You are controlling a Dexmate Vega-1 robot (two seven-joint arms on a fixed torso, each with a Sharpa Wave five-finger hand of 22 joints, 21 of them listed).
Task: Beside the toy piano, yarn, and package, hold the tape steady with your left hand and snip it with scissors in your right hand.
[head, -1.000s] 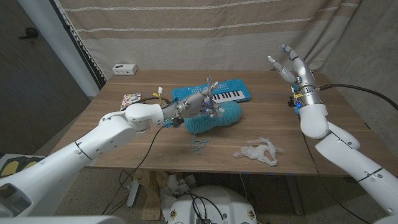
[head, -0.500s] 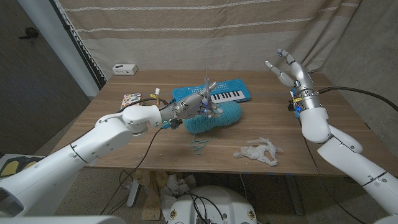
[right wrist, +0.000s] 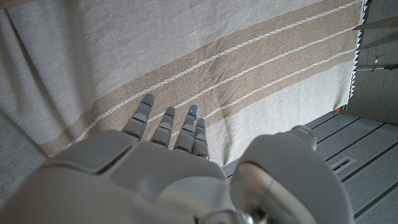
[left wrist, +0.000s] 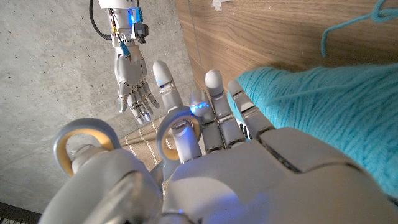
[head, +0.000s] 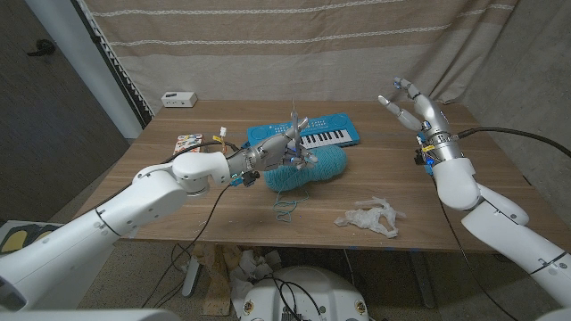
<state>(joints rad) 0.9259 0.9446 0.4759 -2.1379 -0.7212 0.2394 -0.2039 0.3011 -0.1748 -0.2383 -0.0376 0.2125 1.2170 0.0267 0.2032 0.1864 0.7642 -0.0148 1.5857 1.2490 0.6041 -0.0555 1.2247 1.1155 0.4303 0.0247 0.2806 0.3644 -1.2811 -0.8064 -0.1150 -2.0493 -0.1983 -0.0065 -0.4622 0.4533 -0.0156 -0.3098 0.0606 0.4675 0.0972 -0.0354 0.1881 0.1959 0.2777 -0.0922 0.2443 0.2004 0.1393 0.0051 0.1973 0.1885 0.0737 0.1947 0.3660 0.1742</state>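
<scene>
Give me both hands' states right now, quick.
Left hand: holds the scissors over the yarn, fingers through the handle rings.
Right hand: open, raised above the table, holding nothing.

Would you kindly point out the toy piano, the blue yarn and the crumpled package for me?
toy piano (head: 328,136): head view, on its white keys.
blue yarn (head: 312,169): head view, middle of the skein.
crumpled package (head: 370,218): head view, middle of the white wrapper.
</scene>
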